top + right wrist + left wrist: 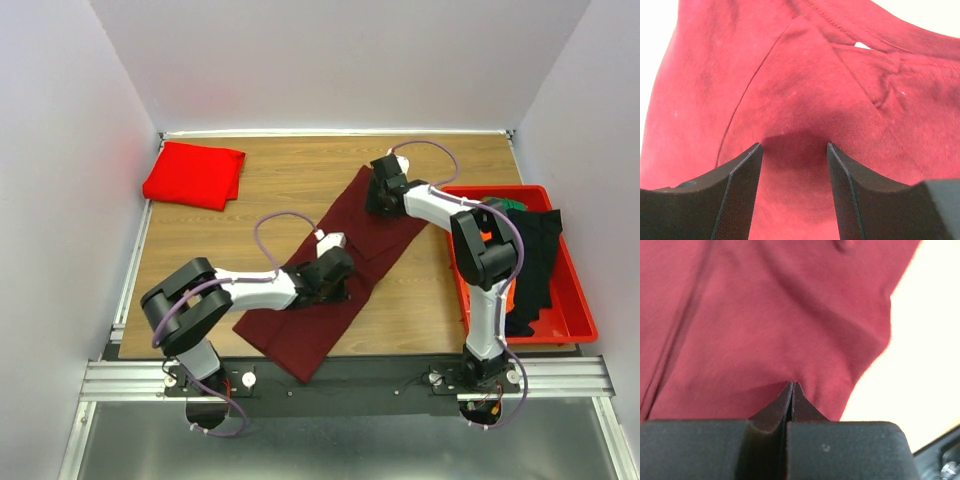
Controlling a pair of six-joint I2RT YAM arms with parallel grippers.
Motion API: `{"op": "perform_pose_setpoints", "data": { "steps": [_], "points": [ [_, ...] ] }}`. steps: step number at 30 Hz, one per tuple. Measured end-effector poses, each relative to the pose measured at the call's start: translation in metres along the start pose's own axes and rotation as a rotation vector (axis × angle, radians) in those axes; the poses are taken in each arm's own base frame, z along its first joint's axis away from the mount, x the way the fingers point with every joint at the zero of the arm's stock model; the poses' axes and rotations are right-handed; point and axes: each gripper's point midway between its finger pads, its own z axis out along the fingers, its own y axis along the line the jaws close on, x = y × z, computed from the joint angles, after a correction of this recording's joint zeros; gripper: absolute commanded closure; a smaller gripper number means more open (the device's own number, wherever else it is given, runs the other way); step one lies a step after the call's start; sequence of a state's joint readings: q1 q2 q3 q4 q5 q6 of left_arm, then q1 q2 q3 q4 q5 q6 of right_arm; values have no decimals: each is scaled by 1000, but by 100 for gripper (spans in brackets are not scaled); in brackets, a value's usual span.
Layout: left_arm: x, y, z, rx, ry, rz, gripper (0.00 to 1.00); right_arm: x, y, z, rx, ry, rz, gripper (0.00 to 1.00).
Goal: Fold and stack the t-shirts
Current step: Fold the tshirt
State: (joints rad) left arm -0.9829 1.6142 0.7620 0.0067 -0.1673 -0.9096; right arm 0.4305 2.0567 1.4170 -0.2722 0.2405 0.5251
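Observation:
The dark maroon t-shirt (300, 325) lies folded in a long diagonal strip across the middle of the table. My left gripper (338, 270) is at the strip's middle right edge, its jaws shut and pinching the cloth (765, 315) at their tips (792, 384). My right gripper (380, 200) is at the strip's far end, open, with both fingertips down on the cloth (805, 90) near the collar (794, 146). A small white neck label (862, 45) shows there. The bright red t-shirt (195, 175) lies folded at the far left corner.
A red bin (580, 310) at the right edge holds dark and green clothes (535, 260). Bare wooden table (270, 190) lies between the two shirts. White walls close the table in on the left, back and right.

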Motion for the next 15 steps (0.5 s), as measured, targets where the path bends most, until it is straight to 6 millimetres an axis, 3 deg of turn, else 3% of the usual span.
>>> {"op": "perform_pose_setpoints", "data": {
  "steps": [4,6,10,12,15],
  "points": [
    [-7,-25,8,43,4,2,97,-19,8,17,4,-33,-60,36],
    [-21,-42,5,73,-20,0,96,-29,13,25,-1,-50,-86,25],
    [-51,-65,-1,116,-78,2,87,-49,21,36,-13,-78,-121,21],
    [-68,-69,-7,127,-112,7,77,-64,29,37,-34,-100,-129,20],
    [-97,-50,-24,78,-174,5,68,-83,38,28,-68,-137,-117,19]
  ]
}}
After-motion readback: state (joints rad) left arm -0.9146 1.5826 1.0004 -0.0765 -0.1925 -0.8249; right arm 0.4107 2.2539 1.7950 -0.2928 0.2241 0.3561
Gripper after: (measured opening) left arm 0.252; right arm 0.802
